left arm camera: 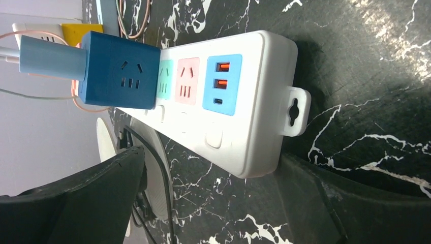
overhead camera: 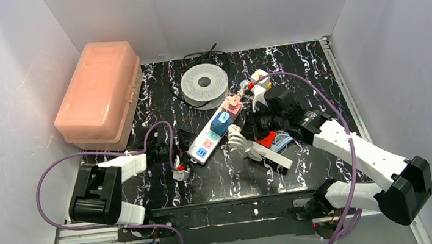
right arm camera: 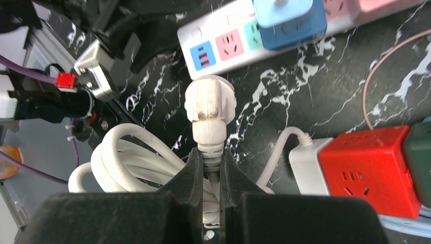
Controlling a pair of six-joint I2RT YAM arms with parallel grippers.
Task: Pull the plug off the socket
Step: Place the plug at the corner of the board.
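Observation:
The socket is a white power strip (overhead camera: 203,148) with coloured outlets, lying slantwise on the black marbled table. A blue cube adapter (left arm camera: 119,76) is plugged into it. In the right wrist view my right gripper (right arm camera: 212,163) is shut on the neck of the white round plug (right arm camera: 209,108). The plug is free of the power strip (right arm camera: 239,43) and points toward it, with its white cable (right arm camera: 127,157) coiled under the fingers. My left gripper (left arm camera: 218,203) is open, its black fingers (left arm camera: 91,193) on either side of the near end of the power strip (left arm camera: 239,117).
A pink lidded box (overhead camera: 96,92) stands at the back left and a white spool (overhead camera: 204,83) at the back middle. A red cube socket (right arm camera: 366,170) with a white cord lies right of the plug. White walls enclose the table on three sides.

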